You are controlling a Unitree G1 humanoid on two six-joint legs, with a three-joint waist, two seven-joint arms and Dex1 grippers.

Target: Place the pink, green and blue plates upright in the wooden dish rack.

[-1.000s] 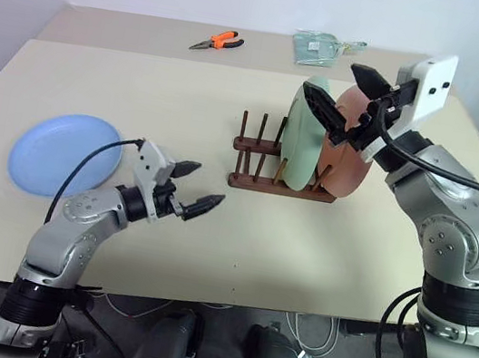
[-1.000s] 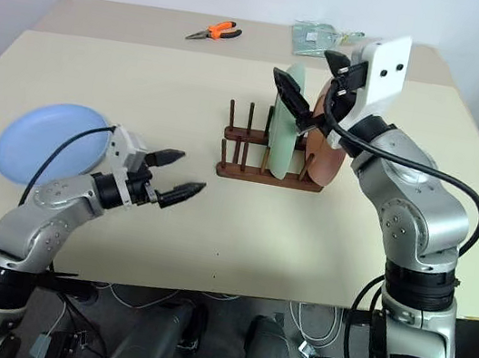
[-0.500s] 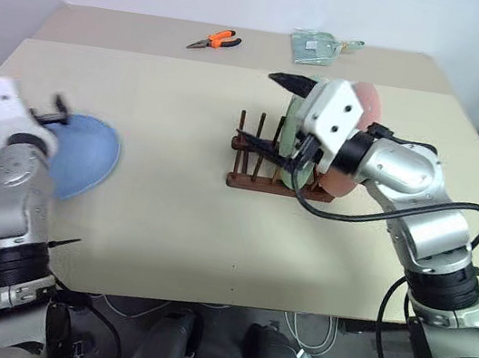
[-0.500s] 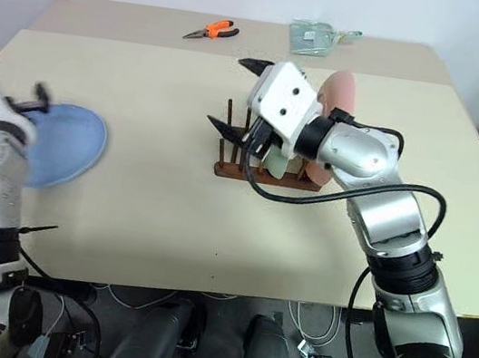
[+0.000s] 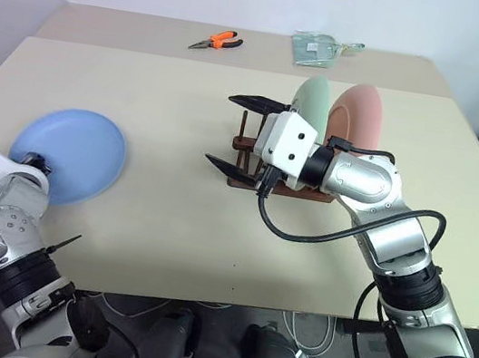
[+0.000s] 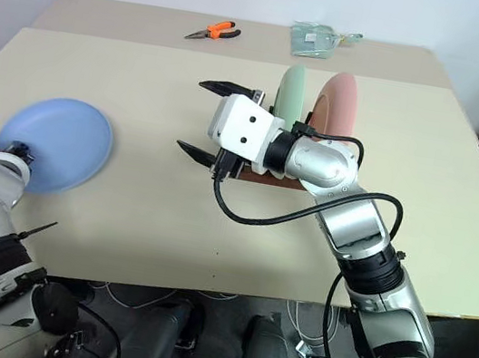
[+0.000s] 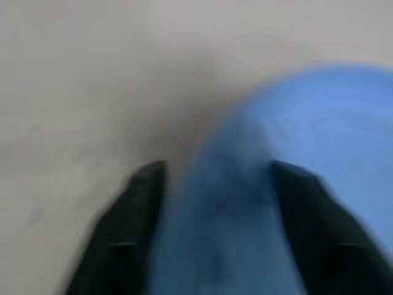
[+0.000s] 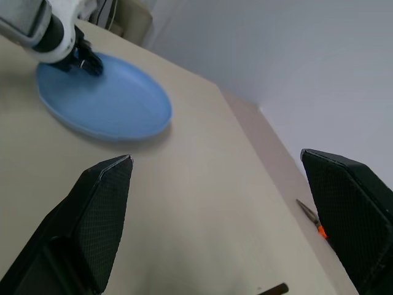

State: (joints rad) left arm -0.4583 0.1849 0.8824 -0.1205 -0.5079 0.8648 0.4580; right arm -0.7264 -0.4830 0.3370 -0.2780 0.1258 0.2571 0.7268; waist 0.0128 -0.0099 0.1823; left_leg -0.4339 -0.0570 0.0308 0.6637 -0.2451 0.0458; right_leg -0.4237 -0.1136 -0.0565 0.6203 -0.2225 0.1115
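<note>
The light blue plate (image 5: pixel 73 154) lies flat on the table at the left. My left gripper (image 5: pixel 37 162) is at its near left rim, and in the left wrist view the blue plate (image 7: pixel 295 123) reaches into the gripper (image 7: pixel 215 169). The mint green plate (image 5: pixel 311 107) and the pink plate (image 5: pixel 360 117) stand upright side by side in the dark wooden dish rack (image 5: pixel 241 180). My right gripper (image 5: pixel 233 132) hovers open and empty just left of the rack, pointing toward the blue plate (image 8: pixel 104 101).
Orange-handled pliers (image 5: pixel 215 42) and a clear plastic packet (image 5: pixel 317 47) lie on the far table. A seam separates that far table from the near one. Bare tabletop lies between the blue plate and the rack.
My left arm swung left from the table's middle to the blue plate's rim. My right gripper left the green plate's top and moved left and down past the rack, still open.
</note>
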